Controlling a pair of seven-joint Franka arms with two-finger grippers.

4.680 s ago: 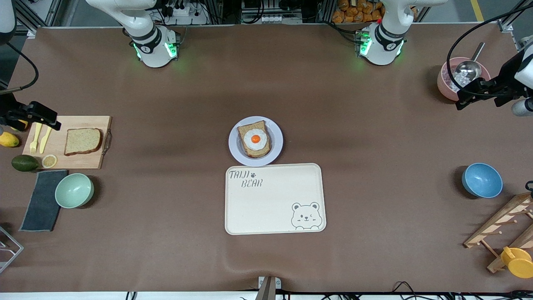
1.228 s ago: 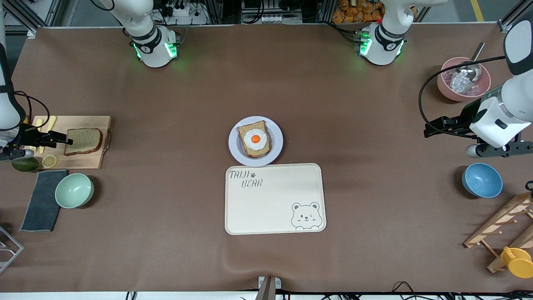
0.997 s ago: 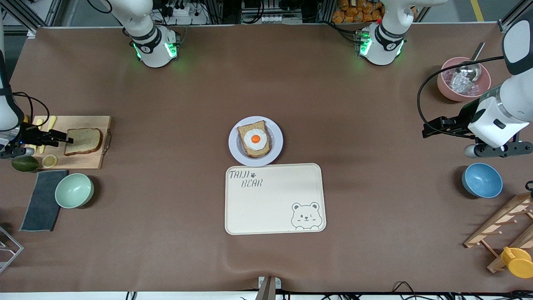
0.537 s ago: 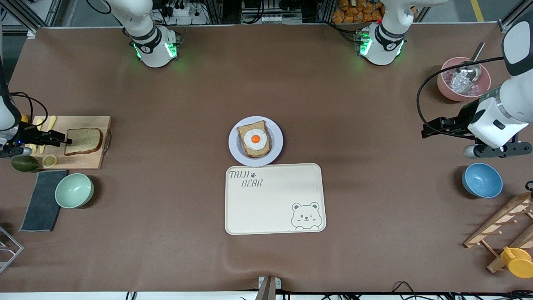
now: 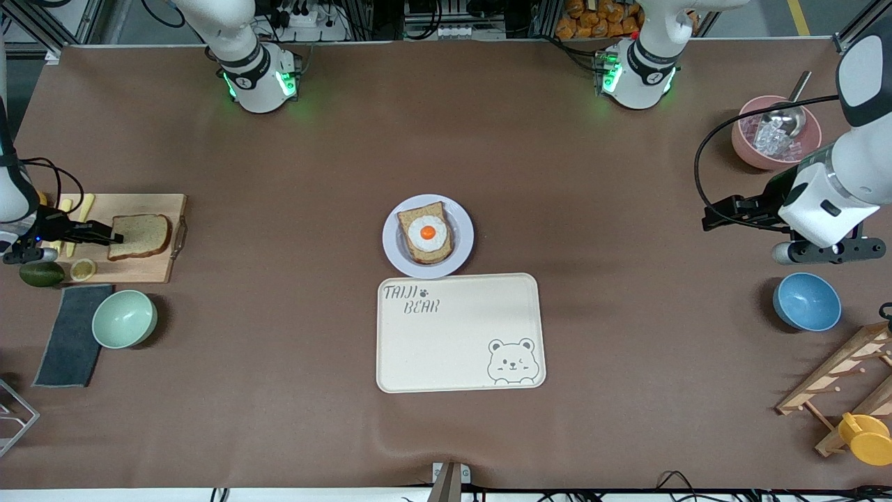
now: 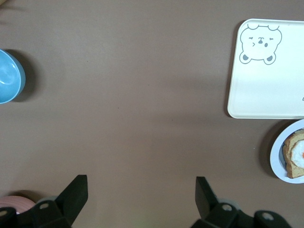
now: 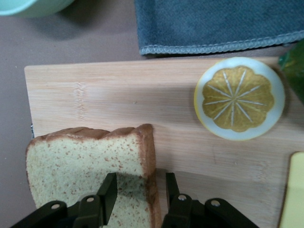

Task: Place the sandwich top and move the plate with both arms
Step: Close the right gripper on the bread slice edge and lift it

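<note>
- So the whole next move hangs on the right claw (image 5: pixel 111 236) and the top slice (image 5: pixel 139 236): the slice lies flat on the board (image 5: pixel 150 268) at the right arm's end of the counter, and the claw comes down at it from above at the board's outer end, fingers straddling the crust edge that faces it.
- In the right wrist view we see one finger (image 7: pixel 108 192) over the crumb and the other just off the crust on the bare board (image 7: pixel 118 104), jaws partly apart with that crust edge between them. Doesn't look clamped yet to us, more like mid-squeeze.
- The plate (image 5: pixel 461 240) with the egg slice (image 5: pixel 426 234) sits mid-counter, touching the bear tray (image 5: pixel 460 333) on the edge farther from the front camera. So the top slice has to travel along the counter toward the left arm's end to get there.
- Left claw (image 5: pixel 718 213) hangs over bare counter near the pink bowl (image 5: pixel 742 143), well apart from the plate, just waiting. Its fingers (image 6: pixel 76 190) are spread wide, nothing in them.
- Only the right wrist view shows which crust is straddled, plus the lemon slice (image 7: pixel 239 98) and the cloth (image 7: pixel 213 23). The front view just gives us a dark claw at the slice's end, but it's the only one showing both ends of the trip.
</note>
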